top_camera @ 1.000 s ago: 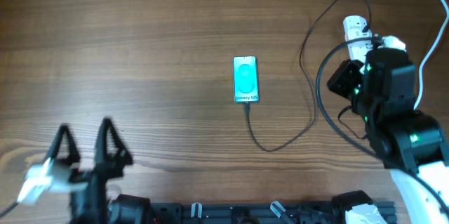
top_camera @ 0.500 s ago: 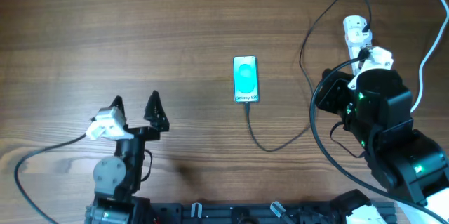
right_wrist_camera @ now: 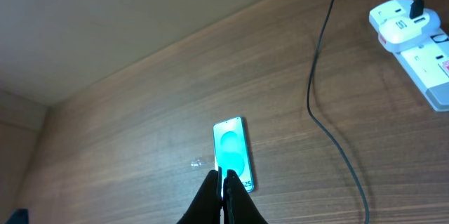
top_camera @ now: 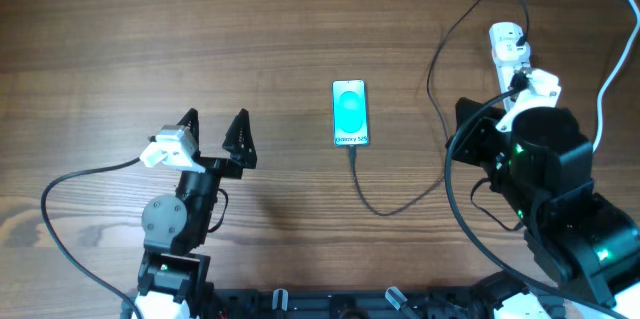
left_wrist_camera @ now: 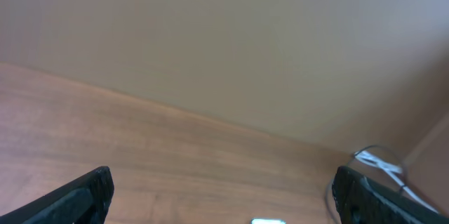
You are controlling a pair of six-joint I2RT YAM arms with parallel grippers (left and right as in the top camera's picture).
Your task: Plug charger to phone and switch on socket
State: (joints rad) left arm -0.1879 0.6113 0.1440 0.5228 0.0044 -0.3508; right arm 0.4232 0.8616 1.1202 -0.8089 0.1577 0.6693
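The phone (top_camera: 350, 112) lies flat at the table's middle, its turquoise screen up; it also shows in the right wrist view (right_wrist_camera: 230, 152). The charger (top_camera: 438, 169), a thin black cable, runs from the phone's near end in a loop up to the socket (top_camera: 507, 43), a white power strip at the far right, also in the right wrist view (right_wrist_camera: 421, 48). My left gripper (top_camera: 215, 127) is open and empty, left of the phone. My right gripper (top_camera: 462, 119) is shut and empty, below and left of the socket, pointing at the phone (right_wrist_camera: 222, 176).
A thick white cord (top_camera: 612, 79) runs down the far right edge. The right arm's body (top_camera: 555, 199) covers the table's right front. A black cable (top_camera: 70, 209) from the left arm loops at front left. A black rail (top_camera: 350, 304) lines the front edge.
My left arm has swung up and right toward the phone, fingers staying open. My right arm has shifted slightly left, still covering the socket's near end.
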